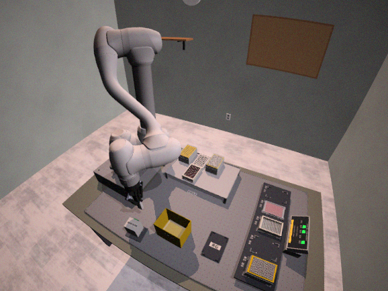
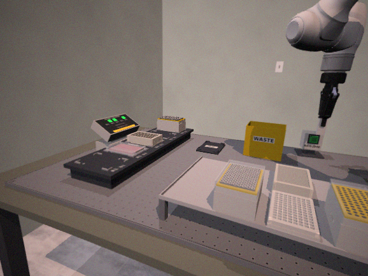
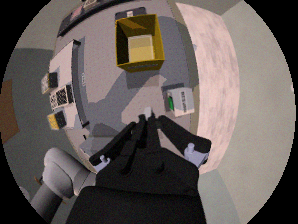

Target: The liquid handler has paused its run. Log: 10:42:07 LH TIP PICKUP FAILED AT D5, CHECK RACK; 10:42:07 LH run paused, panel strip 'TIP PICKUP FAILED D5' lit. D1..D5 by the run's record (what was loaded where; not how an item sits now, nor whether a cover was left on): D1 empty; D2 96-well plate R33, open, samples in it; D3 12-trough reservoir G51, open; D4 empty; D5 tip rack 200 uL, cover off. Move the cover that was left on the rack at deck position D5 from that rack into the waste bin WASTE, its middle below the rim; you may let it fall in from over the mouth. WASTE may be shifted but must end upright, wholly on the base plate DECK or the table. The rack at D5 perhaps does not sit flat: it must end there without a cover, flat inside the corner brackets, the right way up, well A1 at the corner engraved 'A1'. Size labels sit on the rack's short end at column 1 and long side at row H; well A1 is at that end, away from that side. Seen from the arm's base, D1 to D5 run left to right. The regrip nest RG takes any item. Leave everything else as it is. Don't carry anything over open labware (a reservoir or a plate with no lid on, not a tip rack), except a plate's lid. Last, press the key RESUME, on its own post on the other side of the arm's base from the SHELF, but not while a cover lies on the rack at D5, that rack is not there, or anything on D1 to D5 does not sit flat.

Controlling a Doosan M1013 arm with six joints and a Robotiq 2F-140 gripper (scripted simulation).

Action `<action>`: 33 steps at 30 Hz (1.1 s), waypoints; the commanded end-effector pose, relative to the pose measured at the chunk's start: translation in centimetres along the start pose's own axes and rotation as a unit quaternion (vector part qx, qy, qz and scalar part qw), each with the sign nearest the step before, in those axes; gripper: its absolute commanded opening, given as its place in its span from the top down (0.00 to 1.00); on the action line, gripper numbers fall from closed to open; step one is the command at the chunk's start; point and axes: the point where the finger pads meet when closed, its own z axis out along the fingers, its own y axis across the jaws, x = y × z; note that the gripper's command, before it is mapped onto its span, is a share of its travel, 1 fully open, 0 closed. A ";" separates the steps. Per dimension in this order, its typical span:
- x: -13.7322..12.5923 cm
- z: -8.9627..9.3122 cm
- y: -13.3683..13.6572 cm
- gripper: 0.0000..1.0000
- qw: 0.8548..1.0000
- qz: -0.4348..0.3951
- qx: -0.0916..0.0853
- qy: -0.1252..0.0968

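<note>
Arm poised before the RESUME key: the gripper (image 2: 323,122) hangs tip-down short of the key's post, on the side the green face looks toward, jaws clenched tight on nothing, fingers pressed into one narrow black point.

The RESUME key (image 2: 313,139), a green square in a pale housing, stands on its own post at the table's near-left corner in the top view, just left of the yellow waste bin WASTE (image 1: 160,230), which is upright.

Far right on the black deck, the tip rack at D5 (image 1: 262,269) shows its yellow frame and open tip grid w/ no cover on it, and looks flat inside the brackets.

A pale patch lies low inside the bin in the wrist view (prob. the cover, but too blurred to tell from the bin's floor).

Judged handling: the key is a stiff, fixed target, not a thing to grip. Closed fingertips make a firm probe. Meet the green face square & centred, approx. straight along its axis. An off-centre push could skid onto the housing or lever the post.
</note>
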 end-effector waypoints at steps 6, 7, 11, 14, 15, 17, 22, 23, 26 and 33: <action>0.0 1.3 0.0 1.00 1.000 0.000 0.000 0.000; 0.0 1.5 0.0 1.00 1.000 0.000 0.000 0.000; 0.0 1.8 0.0 1.00 1.000 0.000 0.000 0.000; 0.0 2.3 0.0 1.00 1.000 0.000 0.000 0.000; 0.0 2.5 0.0 1.00 1.000 0.000 0.000 0.000; 0.0 2.8 0.0 1.00 1.000 0.000 0.000 0.000; 0.0 3.7 0.0 1.00 1.000 0.000 0.000 0.000; 0.0 3.8 0.0 1.00 1.000 0.000 0.000 0.000; 0.0 4.2 0.0 1.00 1.000 0.000 0.000 0.000; 0.0 5.2 0.0 1.00 1.000 0.000 0.000 0.000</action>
